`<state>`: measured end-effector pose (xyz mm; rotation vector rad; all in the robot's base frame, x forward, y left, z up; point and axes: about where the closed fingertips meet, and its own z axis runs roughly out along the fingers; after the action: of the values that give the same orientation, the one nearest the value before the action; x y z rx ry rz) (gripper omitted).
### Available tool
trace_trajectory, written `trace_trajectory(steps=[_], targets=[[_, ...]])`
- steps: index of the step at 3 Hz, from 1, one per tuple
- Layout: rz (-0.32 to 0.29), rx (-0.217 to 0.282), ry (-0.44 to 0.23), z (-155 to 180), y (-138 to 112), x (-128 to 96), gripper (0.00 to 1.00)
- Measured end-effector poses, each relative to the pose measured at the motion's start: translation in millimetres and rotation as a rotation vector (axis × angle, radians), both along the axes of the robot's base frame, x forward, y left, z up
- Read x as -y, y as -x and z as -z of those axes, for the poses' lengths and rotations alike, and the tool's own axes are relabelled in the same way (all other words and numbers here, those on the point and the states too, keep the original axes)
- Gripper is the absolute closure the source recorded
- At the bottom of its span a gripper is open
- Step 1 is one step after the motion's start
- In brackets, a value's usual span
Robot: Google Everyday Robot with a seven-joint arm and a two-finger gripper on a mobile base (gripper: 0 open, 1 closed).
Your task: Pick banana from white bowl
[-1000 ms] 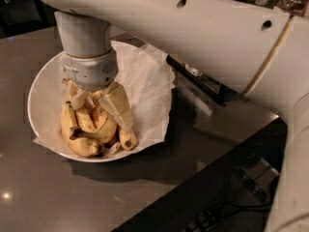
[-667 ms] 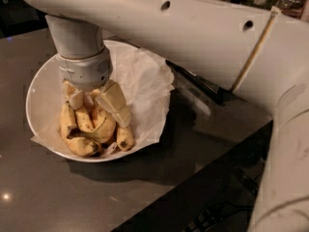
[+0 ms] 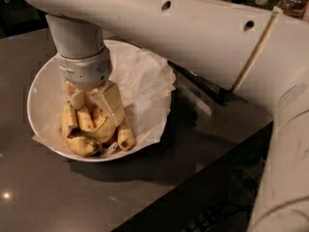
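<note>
Camera view: gripper in white bowl w/ bananas, paper liner.

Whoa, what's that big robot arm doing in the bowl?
The robot's white arm reaches down into the white bowl, which sits on a dark table. Its hand is low among a pile of yellow bananas lying on crinkled paper, right over the banana it is meant to pick. Nothing is lifted yet: every banana lies in the bowl.
</note>
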<state>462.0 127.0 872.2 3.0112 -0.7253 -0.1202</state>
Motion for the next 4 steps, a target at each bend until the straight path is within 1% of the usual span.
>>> trace_trajectory(steps=[1,2,3,4], targets=[[0.0,0.0,0.0,-4.7,0.0,0.0,0.63],[0.0,0.0,0.0,2.0,0.0,0.0,0.86],[0.003,0.001,-0.003,2.1,0.3,0.9,1.0],[0.003,0.002,-0.003,2.1,0.3,0.9,1.0]])
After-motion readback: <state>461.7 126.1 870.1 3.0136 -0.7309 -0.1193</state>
